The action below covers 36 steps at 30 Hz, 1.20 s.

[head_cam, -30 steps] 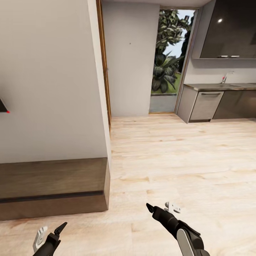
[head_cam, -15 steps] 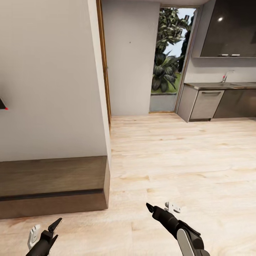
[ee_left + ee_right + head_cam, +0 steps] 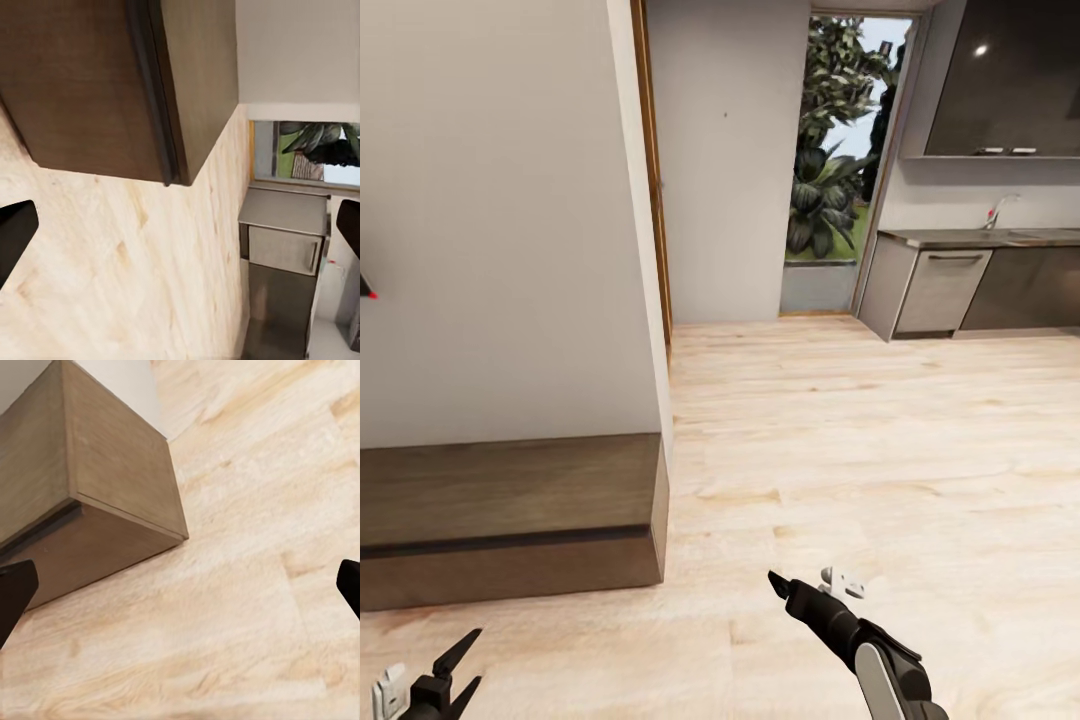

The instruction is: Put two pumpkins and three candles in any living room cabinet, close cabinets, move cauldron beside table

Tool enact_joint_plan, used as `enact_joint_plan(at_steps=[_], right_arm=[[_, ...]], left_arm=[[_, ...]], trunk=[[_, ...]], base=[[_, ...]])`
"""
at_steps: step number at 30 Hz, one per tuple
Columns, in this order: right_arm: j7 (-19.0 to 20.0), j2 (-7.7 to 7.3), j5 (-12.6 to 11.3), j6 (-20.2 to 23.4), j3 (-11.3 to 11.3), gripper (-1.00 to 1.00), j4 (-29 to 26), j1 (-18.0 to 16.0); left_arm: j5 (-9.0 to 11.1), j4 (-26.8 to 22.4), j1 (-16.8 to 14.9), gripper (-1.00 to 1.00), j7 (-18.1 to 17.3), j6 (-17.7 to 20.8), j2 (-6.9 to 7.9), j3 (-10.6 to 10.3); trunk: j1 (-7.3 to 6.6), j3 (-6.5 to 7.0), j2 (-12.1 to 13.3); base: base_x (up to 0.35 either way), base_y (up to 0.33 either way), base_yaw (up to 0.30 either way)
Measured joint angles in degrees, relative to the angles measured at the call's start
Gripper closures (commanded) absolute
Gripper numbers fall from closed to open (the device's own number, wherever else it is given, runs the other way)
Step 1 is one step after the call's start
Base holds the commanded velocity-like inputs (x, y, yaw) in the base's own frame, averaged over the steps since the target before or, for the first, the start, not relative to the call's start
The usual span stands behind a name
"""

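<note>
The cabinet is a long low dark brown unit against the white wall at lower left, and its front is closed. Its end corner shows in the left wrist view and in the right wrist view. My left gripper hangs open at the bottom left corner, over the floor just in front of the cabinet, with nothing between its fingers. My right gripper is open and empty too, over bare floor to the right of the cabinet's end. Pumpkins, candles, cauldron and table are out of view.
A white wall rises behind the cabinet and ends at a wood-trimmed corner. Light wooden floor stretches ahead to a glass door with garden plants. A grey kitchen counter stands at the back right.
My left gripper has dropped down and to the left, toward the picture's corner. The whole view has shifted slightly. The right arm has barely moved.
</note>
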Motion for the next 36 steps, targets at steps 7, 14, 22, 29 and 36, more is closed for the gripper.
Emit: enact_joint_plan(at_steps=[7, 14, 22, 29, 36], right_arm=[[0.13, -0.27, 0.26, 0.01, 0.32, -1.0, -0.13, 0.0], [0.13, -0.26, 0.34, 0.03, 0.24, -1.0, 0.05, -0.02], [-0.42, 0.42, 0.74, 13.25, 0.46, -1.0, -5.91, -3.95], [-0.87, 1.84, 0.77, 13.9, 8.68, -1.0, -6.5, -4.65], [-5.16, 3.11, 1.24, 13.64, 10.34, -1.0, -8.24, -7.61]], left_arm=[[-0.52, 0.31, -0.02, -1.0, -0.07, -3.34, -0.5, -4.29], [-0.53, -3.28, -0.21, -1.0, 0.94, -7.22, -6.08, -8.23], [-0.63, -6.36, -0.94, -1.0, 9.19, -13.19, -9.95, -15.3], [-0.09, -6.48, -1.19, -1.0, 9.79, -13.36, -9.59, -15.68], [1.45, -6.25, -4.1, -1.0, 9.71, -9.29, -8.22, -15.49]], trunk=[[1.54, -1.26, -2.81], [3.08, -2.51, -5.62], [4.83, -3.95, -8.83], [6.37, -5.21, -11.63], [7.91, -6.46, -14.44]], base=[[0.0, 0.0, 0.0], [0.0, 0.0, 0.0], [0.0, 0.0, 0.0], [0.0, 0.0, 0.0], [0.0, 0.0, 0.0]])
